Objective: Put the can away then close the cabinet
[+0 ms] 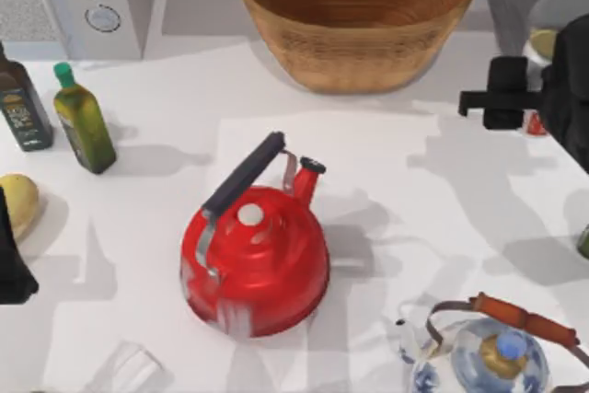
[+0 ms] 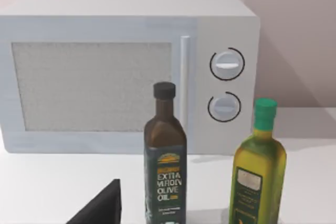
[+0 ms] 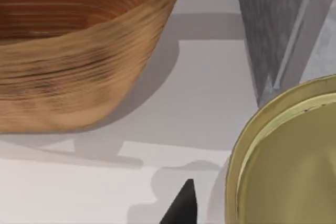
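Hovering at the table's right edge, the right gripper (image 1: 526, 109) sits over the can (image 1: 534, 122), seemingly to grasp it for the cabinet (image 3: 283, 30) alongside, though whether its fingers grip it I cannot tell; the left arm idles at the left edge.

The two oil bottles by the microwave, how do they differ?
The dark olive oil bottle has a black cap and near-black glass with a dark label; the green-capped oil bottle has a bright green cap and yellow-green contents behind a dark green label with a small pale patch. In the top view the dark one stands nearer the table's left edge, the green-capped one just to its right. Both stand upright in front of the microwave, apart from each other.
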Motion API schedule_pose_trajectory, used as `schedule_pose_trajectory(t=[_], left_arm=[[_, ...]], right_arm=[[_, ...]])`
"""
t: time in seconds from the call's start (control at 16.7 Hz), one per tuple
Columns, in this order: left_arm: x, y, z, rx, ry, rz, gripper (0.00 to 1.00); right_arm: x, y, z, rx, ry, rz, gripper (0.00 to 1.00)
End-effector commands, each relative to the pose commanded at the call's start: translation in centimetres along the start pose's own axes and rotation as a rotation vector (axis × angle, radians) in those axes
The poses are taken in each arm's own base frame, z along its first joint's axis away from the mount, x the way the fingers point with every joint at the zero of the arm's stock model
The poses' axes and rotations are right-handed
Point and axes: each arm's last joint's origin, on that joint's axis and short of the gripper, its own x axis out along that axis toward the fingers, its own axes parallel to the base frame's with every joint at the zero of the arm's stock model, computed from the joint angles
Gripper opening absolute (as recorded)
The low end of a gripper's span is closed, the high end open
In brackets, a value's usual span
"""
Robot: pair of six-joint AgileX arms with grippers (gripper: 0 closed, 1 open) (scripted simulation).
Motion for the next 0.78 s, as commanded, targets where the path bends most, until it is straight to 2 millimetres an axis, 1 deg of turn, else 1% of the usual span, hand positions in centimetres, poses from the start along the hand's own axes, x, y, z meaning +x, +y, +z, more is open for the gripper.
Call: schedule_pose_trajectory(t=[0.18, 0.3, 0.42, 0.6, 0.72, 0.78], left_arm=[[0.0, 0.0, 0.0, 0.0, 0.0, 0.0, 1.0], [0.0, 0.0, 0.0, 0.0, 0.0, 0.0, 1.0], [0.0, 0.0, 0.0, 0.0, 0.0, 0.0, 1.0], [0.0, 0.0, 0.0, 0.0, 0.0, 0.0, 1.0], [0.0, 0.0, 0.0, 0.0, 0.0, 0.0, 1.0], [0.0, 0.0, 0.0, 0.0, 0.0, 0.0, 1.0]], right_arm=[[-1.6, -2.4, -0.3, 0.012, -0.024, -0.017, 0.0], [-3.5, -4.4, -0.8, 0.024, -0.063, -0.017, 0.0], [-6.0, -6.4, -1.5, 0.038, -0.126, -0.006, 0.0], [-9.9, -9.1, -3.7, 0.054, -0.266, 0.018, 0.0], [-11.7, -10.3, -5.8, 0.054, -0.359, 0.029, 0.0], [-12.2, -10.8, -6.9, 0.049, -0.396, 0.031, 0.0]])
